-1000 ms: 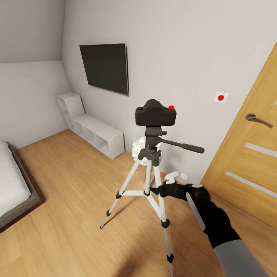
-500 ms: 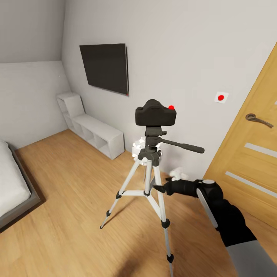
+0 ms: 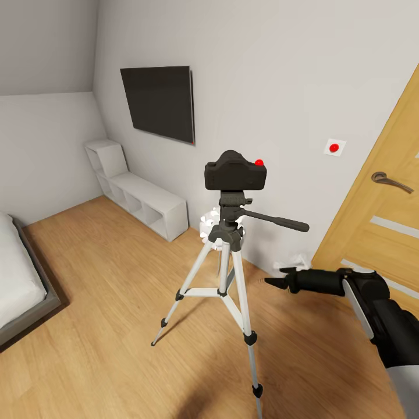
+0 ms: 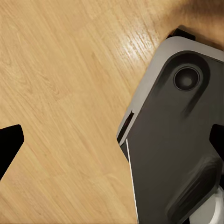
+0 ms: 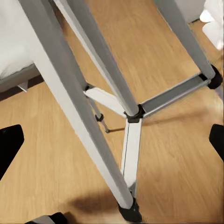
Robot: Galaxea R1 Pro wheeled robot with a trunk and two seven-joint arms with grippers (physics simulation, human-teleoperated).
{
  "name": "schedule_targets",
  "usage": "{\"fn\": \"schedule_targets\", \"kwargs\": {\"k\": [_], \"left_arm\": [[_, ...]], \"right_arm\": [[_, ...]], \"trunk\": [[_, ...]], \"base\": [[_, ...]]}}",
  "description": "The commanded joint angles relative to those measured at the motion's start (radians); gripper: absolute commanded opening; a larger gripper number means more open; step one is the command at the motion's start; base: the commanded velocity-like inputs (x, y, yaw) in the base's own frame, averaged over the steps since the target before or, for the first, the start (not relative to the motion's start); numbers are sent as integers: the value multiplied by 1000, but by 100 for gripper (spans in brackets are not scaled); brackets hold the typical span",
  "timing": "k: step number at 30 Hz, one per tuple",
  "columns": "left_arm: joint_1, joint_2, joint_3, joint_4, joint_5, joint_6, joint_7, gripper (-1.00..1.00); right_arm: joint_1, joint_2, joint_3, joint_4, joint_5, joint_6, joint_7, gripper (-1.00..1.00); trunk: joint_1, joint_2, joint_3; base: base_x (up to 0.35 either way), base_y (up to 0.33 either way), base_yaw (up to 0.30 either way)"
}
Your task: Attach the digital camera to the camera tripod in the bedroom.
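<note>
Matt black, plastic-looking camera [image 3: 235, 173] atop a tripod [image 3: 224, 273] of smooth, satiny silver-white metal legs with black plastic joints and feet. Beneath the tripod, the floor [image 3: 105, 302] is light wood plank with a faint sheen and visible grain. Behind the tripod, the wall [image 3: 262, 87] is flat matt grey-white; the door [image 3: 378, 233] beside it is honey-toned wood with a brushed metal handle [image 3: 391, 181]. The right tool [image 3: 278, 278] is matt black.

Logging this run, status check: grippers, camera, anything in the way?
Right gripper open, empty, beside the camera tripod. Left gripper open over bare floor. Digital camera seated on the tripod head. Nothing in the way.
</note>
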State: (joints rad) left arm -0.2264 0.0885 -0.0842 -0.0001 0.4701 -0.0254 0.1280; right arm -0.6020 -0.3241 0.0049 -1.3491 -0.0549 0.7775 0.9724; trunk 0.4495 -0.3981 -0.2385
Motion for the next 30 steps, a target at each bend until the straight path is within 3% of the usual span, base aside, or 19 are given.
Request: {"fn": "schedule_targets", "kwargs": {"k": [1,10,14,19,30], "left_arm": [[-1,0,-8,0,9,-2,2,100],[-1,0,-9,0,9,-2,2,100],[-1,0,-8,0,9,-2,2,100],[-1,0,-8,0,9,-2,2,100],[-1,0,-9,0,9,-2,2,100]], "right_arm": [[-1,-5,-14,9,-6,8,1,100],[-1,-26,-165,120,-3,3,-36,100],[-1,-28,-213,148,-1,0,-77,100],[-1,-28,-240,161,5,-2,-155,100],[-1,-21,-243,166,8,-4,-292,100]], "trunk": [[1,-2,-2],[1,-2,-2],[1,-2,-2],[1,-2,-2],[1,-2,-2]], "base": [[0,0,0],[0,0,0],[0,0,0],[0,0,0],[0,0,0]]}}
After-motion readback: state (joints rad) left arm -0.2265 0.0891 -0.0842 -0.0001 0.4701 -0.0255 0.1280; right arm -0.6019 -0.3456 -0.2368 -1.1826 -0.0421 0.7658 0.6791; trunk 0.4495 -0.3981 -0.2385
